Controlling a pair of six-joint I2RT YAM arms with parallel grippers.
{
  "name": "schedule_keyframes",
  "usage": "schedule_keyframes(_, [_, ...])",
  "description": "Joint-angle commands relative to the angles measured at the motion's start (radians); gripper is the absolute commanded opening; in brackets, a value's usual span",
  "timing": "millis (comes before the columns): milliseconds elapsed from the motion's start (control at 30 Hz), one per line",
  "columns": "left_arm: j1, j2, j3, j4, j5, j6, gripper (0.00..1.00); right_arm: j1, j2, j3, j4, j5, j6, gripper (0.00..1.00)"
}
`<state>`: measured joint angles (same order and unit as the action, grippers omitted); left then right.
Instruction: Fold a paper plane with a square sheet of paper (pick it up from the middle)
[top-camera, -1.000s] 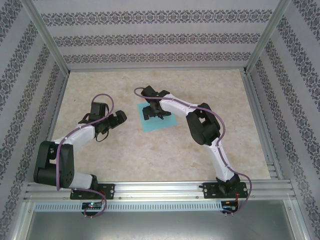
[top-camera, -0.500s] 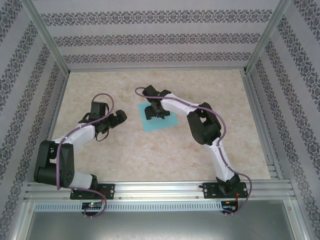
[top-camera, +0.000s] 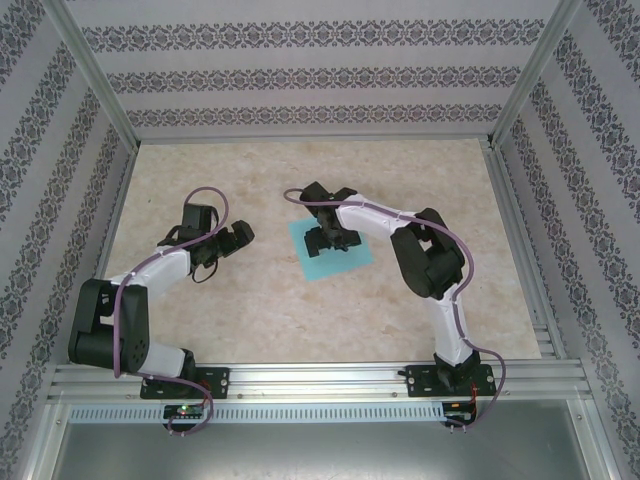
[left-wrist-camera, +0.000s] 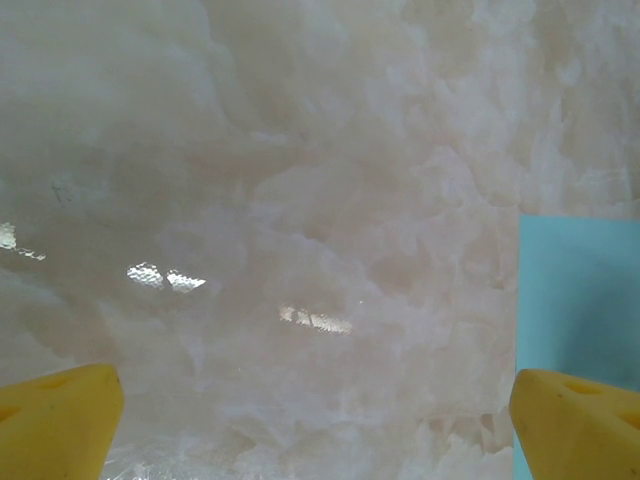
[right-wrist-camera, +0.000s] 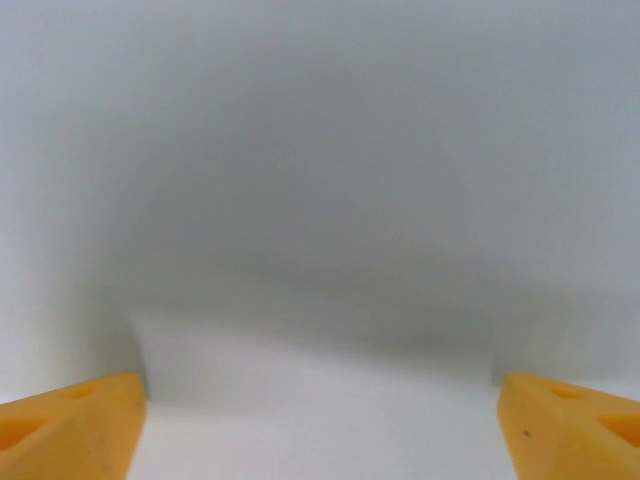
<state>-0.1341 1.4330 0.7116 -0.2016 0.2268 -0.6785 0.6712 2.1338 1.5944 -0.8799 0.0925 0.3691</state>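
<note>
The square sheet of paper (top-camera: 341, 264) lies flat on the table's middle, turquoise, slightly turned. My right gripper (top-camera: 330, 240) points down onto its centre and covers part of it. In the right wrist view the gripper (right-wrist-camera: 320, 425) is open, yellow fingertips (right-wrist-camera: 70, 425) far apart, with a pale blurred surface very close between them. My left gripper (top-camera: 236, 237) hovers left of the sheet, apart from it. In the left wrist view it (left-wrist-camera: 315, 430) is open over bare table, and the sheet's left edge (left-wrist-camera: 580, 300) shows beside the right fingertip (left-wrist-camera: 575, 420). No paper plane shape is seen.
The pale marbled tabletop (top-camera: 250, 310) is bounded by an aluminium frame and patterned walls (top-camera: 300, 75). A metal rail (top-camera: 320, 378) runs along the near edge, carrying both arm bases.
The right gripper has moved right and toward the near edge, and the sheet has slid along under it, turning a little. The left arm has stayed still.
</note>
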Motion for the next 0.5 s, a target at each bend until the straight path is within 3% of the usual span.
schedule_keyframes(0, [-0.012,0.02,0.024,0.051,0.021,0.009,1.0,-0.014,-0.059,0.017,-0.014,0.035,0.013,0.98])
schedule_keyframes(467, [-0.014,0.05,0.027,0.071,0.049,0.008,1.0,-0.026,0.07,0.049,-0.046,-0.058,-0.007,0.98])
